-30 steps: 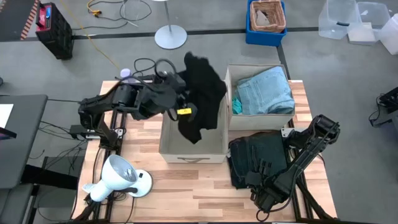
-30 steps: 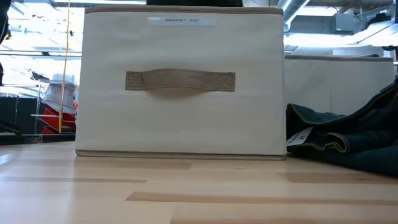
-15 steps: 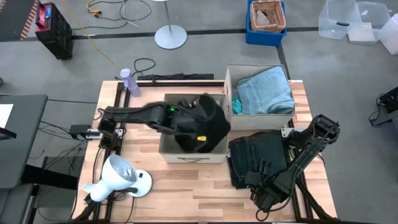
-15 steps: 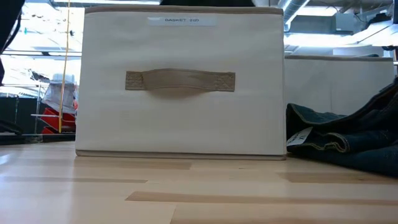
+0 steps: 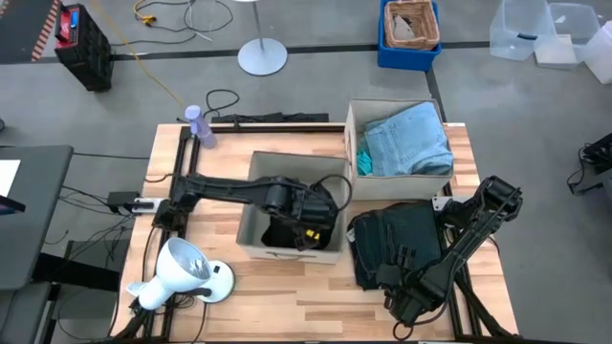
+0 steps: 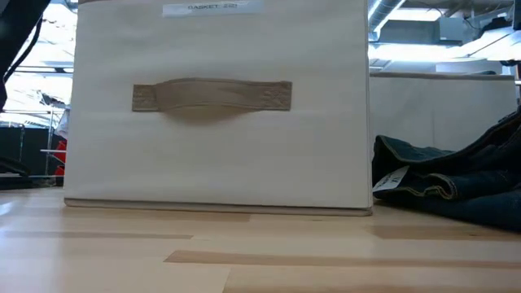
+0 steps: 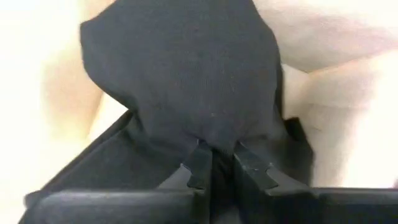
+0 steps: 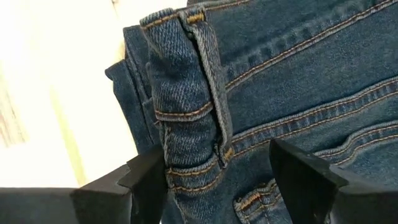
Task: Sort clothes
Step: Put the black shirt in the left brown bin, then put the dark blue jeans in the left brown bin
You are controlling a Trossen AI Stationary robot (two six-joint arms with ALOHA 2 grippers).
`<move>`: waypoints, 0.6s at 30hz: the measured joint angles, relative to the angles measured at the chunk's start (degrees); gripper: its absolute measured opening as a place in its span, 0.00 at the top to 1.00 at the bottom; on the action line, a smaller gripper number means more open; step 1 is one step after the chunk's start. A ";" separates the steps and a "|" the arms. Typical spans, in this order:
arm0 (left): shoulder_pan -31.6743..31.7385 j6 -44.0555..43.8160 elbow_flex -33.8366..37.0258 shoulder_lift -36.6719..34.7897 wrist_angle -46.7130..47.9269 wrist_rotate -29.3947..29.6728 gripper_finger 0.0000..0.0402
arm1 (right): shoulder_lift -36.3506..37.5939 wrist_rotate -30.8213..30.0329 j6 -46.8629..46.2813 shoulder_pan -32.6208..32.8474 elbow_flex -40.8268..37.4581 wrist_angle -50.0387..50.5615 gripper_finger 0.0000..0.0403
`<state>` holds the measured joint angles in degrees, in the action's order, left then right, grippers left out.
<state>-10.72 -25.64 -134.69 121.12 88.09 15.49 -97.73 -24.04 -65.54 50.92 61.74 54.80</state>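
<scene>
My left gripper (image 5: 311, 225) reaches down into the near beige box (image 5: 251, 205) and is shut on the black garment (image 7: 186, 74), which fills the box's inside. The box's handled front wall (image 6: 220, 163) shows in the low view. The dark blue jeans (image 5: 397, 234) lie in a heap on the table right of this box and also show in the low view (image 6: 456, 179). My right gripper (image 8: 217, 158) is open just over them, its fingers on either side of a raised waistband fold (image 8: 186, 93). Light blue jeans (image 5: 411, 139) and the teal top (image 5: 363, 161) lie in the far box (image 5: 349, 119). My left gripper pinches a bunched fold of the black garment (image 7: 217, 134) between its two fingers. The fingers come from above, slanting down into the box. The garment spreads out beyond the fingertips against the box's inner walls; how many layers are held, I cannot tell.
A white horn-shaped object (image 5: 182, 272) lies at the table's near left. A purple bottle (image 5: 196, 124) stands at the far left corner. Bare wood (image 5: 316, 287) stretches along the near edge. A blue crate (image 5: 409, 33) and clear bins stand on the floor beyond the table.
My left gripper has gone from above the box's far left edge down into the near box, carrying the black garment. The garment hung in the air before; now it lies bunched inside the box. The box has slid a little toward the table's near left.
</scene>
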 joint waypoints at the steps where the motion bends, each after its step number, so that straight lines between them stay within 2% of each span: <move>1: -0.08 -0.05 0.00 0.00 -0.18 1.15 0.88 | 0.00 0.24 -0.02 0.02 0.17 0.00 0.30; 10: -0.19 -2.33 -0.13 -3.06 -0.82 3.01 0.40 | 0.00 0.67 2.43 0.44 5.33 2.24 0.30; 13: -0.17 -3.50 -0.13 -4.86 -2.15 2.80 0.32 | 0.00 0.71 2.45 0.44 6.48 2.67 0.30; 18: -1.05 -4.61 -0.13 -9.28 -6.72 5.55 0.32 | 0.00 0.92 1.57 1.50 8.65 2.46 0.30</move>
<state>-11.77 -30.25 -134.82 111.84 81.37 21.04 -97.73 -23.13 -63.97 52.42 70.39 57.26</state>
